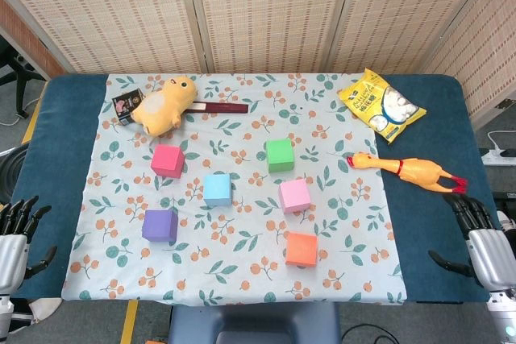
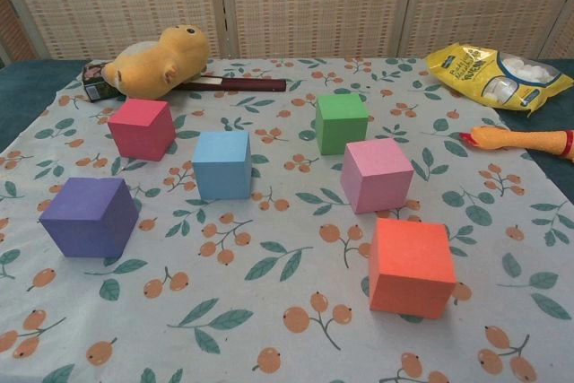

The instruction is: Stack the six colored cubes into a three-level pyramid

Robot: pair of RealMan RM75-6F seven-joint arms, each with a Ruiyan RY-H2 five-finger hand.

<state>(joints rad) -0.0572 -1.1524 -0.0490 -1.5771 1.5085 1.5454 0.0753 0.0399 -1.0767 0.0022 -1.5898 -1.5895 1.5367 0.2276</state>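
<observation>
A folding screen [image 1: 266, 10] of woven, straw-coloured panels in pale frames stands behind the desk [image 1: 56, 159]; the desk top is dark blue, spread with a pale cloth [image 1: 242, 271] printed with leaves and orange berries; cables [image 1: 496, 152] lie on the floor at right; light is even.

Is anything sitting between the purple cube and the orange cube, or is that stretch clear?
Bare. Between the purple cube and the orange cube only the printed cloth shows, plainest in the chest view; the head view agrees. The blue cube sits behind that line.
</observation>
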